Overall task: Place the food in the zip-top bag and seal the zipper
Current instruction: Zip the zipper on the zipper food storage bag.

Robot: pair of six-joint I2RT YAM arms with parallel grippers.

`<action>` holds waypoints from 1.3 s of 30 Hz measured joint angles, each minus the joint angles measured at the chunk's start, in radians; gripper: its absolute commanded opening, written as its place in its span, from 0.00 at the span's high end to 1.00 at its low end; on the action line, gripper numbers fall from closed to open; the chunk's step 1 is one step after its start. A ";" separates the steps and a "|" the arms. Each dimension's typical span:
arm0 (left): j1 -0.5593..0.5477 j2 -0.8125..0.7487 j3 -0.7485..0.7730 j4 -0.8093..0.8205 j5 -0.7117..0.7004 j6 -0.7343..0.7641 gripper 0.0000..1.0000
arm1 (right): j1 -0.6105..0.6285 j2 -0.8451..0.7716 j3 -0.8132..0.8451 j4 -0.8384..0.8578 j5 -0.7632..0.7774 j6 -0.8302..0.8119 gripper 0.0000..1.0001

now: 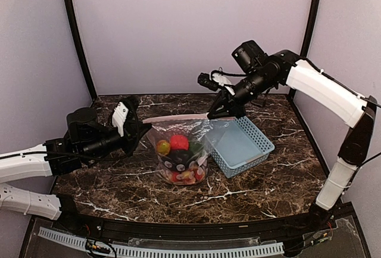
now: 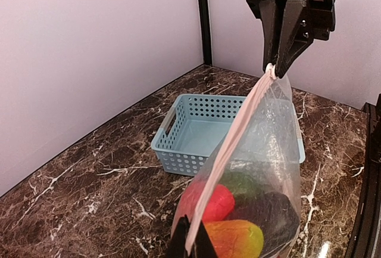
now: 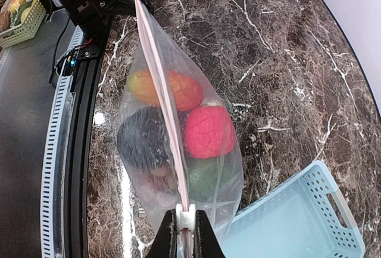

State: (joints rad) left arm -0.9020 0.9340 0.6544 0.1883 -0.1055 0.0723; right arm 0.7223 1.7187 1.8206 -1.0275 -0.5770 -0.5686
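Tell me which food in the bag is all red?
The strawberry. The mango is orange, the pepper green, the eggplant dark.

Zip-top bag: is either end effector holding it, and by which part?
Both hold the zip-top bag: left end effector pinches one end of its zipper and right end effector pinches the slider.

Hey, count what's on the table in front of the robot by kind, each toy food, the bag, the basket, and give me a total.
mango: 1
strawberry: 1
green pepper: 1
eggplant: 1
ball cluster: 1
zip-top bag: 1
basket: 1
Total: 7
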 measured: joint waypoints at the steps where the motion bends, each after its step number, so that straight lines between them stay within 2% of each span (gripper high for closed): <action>1: 0.002 0.000 -0.001 0.001 0.000 -0.001 0.99 | -0.006 -0.007 -0.009 0.000 0.002 -0.001 1.00; 13: 0.006 0.000 -0.011 0.014 -0.008 -0.008 0.99 | -0.086 -0.063 -0.091 -0.010 0.001 -0.020 1.00; 29: 0.014 0.001 -0.027 0.025 -0.017 -0.017 0.99 | -0.108 -0.068 -0.112 -0.018 -0.001 -0.036 1.00; 34: 0.037 0.023 -0.018 0.027 -0.053 -0.023 0.99 | -0.110 -0.019 -0.043 -0.021 -0.002 -0.032 1.00; 39: 0.123 0.101 0.035 0.043 -0.092 -0.043 0.99 | -0.120 0.120 0.134 -0.007 -0.004 -0.006 0.99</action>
State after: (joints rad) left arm -0.7788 1.0348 0.6891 0.2310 -0.1978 0.0288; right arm 0.6025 1.8389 1.9549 -1.0348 -0.5808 -0.5751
